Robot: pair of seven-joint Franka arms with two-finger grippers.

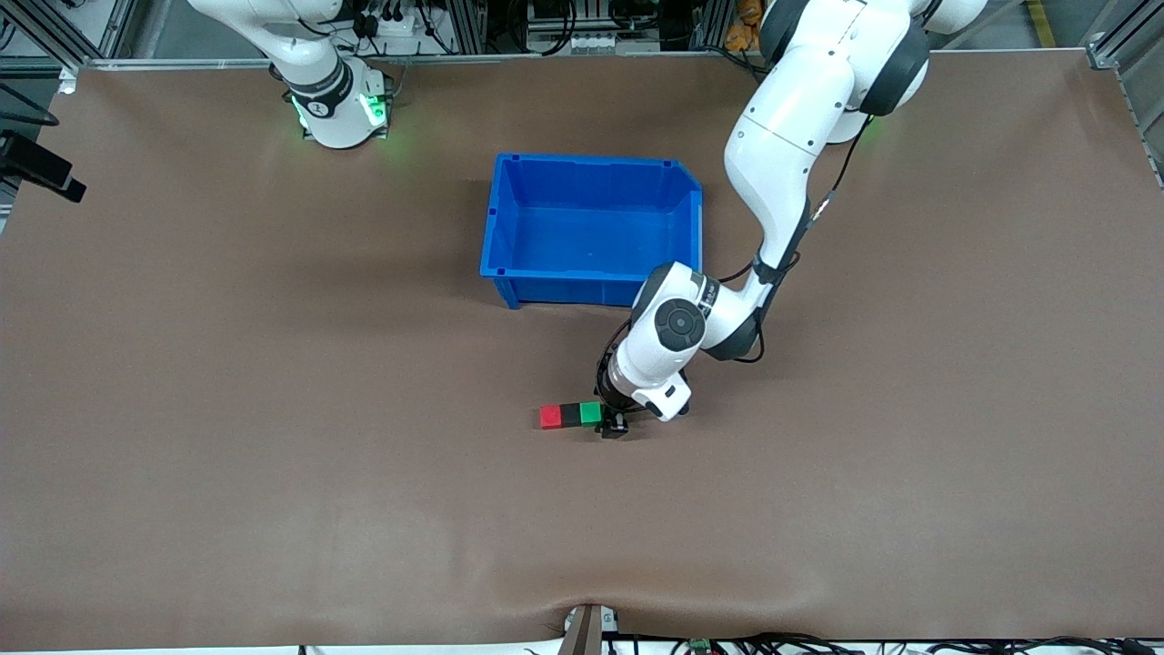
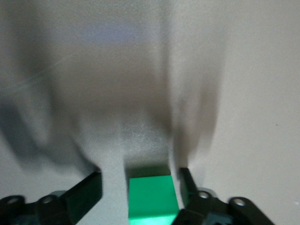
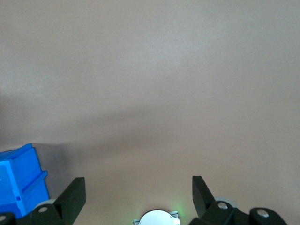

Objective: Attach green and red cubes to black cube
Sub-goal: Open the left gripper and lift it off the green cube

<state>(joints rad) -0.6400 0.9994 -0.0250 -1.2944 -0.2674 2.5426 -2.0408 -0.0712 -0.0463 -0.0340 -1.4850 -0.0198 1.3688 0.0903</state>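
The red cube [image 1: 550,417], the black cube [image 1: 571,415] and the green cube [image 1: 591,413] lie touching in one row on the brown table, the black one in the middle. My left gripper [image 1: 609,422] is down at the green end of the row. In the left wrist view the green cube [image 2: 152,196] sits between the open fingers [image 2: 84,197] of my left gripper [image 2: 138,190], with a gap on each side; the red and black cubes are hidden there. My right gripper [image 3: 138,197] is open and empty above bare table; its arm is moving.
An empty blue bin [image 1: 509,227] stands farther from the front camera than the cubes, at mid-table; its corner shows in the right wrist view [image 3: 18,180]. The left arm's wrist [image 1: 677,318] hangs over the bin's near corner.
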